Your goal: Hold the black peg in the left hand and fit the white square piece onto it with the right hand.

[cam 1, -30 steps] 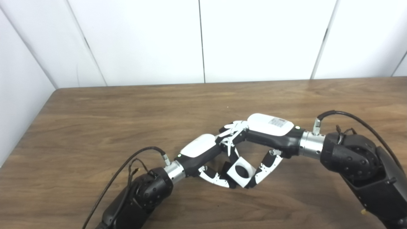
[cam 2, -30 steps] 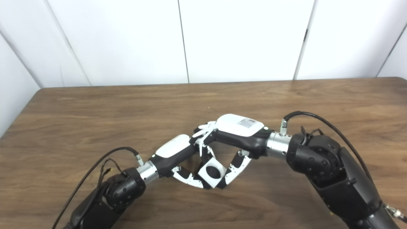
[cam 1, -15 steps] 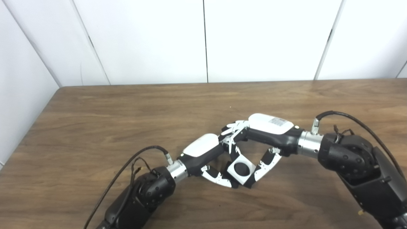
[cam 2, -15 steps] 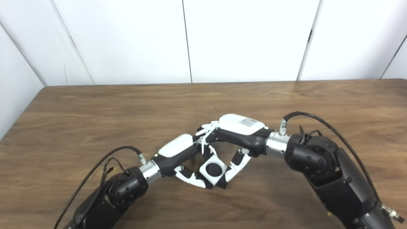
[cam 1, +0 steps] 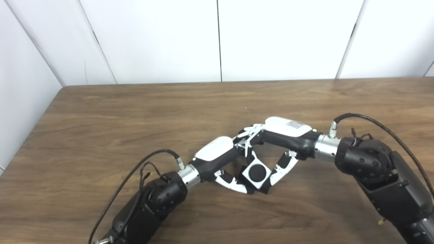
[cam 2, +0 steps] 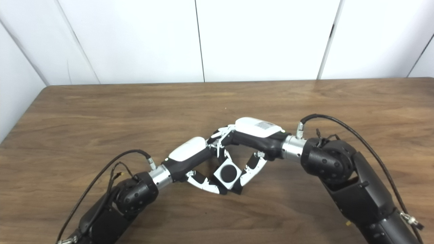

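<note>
White square piece [cam 1: 256, 175], black peg [cam 1: 257, 172] filling its hole, between both robot hands.

- The wooden surface [cam 1: 101, 115] shows brown grain, bordered by white wall panels.
- A tiny pale speck [cam 1: 246, 108] lies on it mid-way back.
</note>
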`<state>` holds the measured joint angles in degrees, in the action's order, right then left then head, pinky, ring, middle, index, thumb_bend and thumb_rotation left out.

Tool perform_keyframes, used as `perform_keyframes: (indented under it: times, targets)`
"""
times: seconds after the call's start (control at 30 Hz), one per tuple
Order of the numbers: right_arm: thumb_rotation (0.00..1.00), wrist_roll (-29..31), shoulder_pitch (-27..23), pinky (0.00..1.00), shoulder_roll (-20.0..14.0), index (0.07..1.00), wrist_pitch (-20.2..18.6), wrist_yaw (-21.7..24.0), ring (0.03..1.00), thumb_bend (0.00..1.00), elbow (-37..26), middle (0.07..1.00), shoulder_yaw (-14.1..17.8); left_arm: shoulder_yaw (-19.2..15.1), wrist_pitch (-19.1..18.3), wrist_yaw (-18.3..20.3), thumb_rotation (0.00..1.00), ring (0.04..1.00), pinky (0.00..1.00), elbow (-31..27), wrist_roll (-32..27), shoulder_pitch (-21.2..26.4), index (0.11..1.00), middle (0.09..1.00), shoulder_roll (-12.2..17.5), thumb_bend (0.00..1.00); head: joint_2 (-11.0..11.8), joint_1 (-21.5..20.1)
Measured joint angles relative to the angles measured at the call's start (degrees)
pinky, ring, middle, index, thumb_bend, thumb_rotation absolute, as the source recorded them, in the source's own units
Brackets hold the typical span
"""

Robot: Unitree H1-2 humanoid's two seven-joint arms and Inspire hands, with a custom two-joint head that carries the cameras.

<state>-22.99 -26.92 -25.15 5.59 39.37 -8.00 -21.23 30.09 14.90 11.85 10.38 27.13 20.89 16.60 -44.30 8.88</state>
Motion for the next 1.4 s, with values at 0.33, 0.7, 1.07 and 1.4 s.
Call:
perform_keyframes:
  times: [0.33,0.7,1.07,1.4]
  targets:
    - [0.13,0.0,0.0,0.94,0.1,0.48,0.4,-1.0,0.912,0.52,2.5,0.84,-0.3,0.1,-0.6,0.0,0.09,1.0,0.98,-0.2,0.0,0.0,0.495,0.939,0.0,0.52,-0.2,-0.1]
    - [0.28,-3.2,0.0,0.81,-0.6,0.864,-0.5,-0.2,0.935,0.93,1.7,0.954,-1.1,0.2,-0.9,0.0,0.09,1.0,0.98,-0.4,0.0,0.0,0.495,0.939,0.0,0.52,-0.2,-0.3]
    - [0.27,-4.6,0.0,0.81,-1.7,0.872,-2.9,1.6,0.933,0.94,0.8,0.947,-1.4,0.2,-1.0,0.2,0.09,1.0,0.98,-0.5,0.0,0.0,0.495,0.942,0.1,0.52,-0.4,-0.3]
    - [0.27,-3.8,-0.1,0.82,-2.2,0.852,-3.0,2.1,0.935,0.92,0.8,0.934,-0.4,0.2,-1.0,0.2,0.09,1.0,0.99,-0.6,0.0,0.0,0.495,0.942,0.1,0.52,-0.2,-1.5]
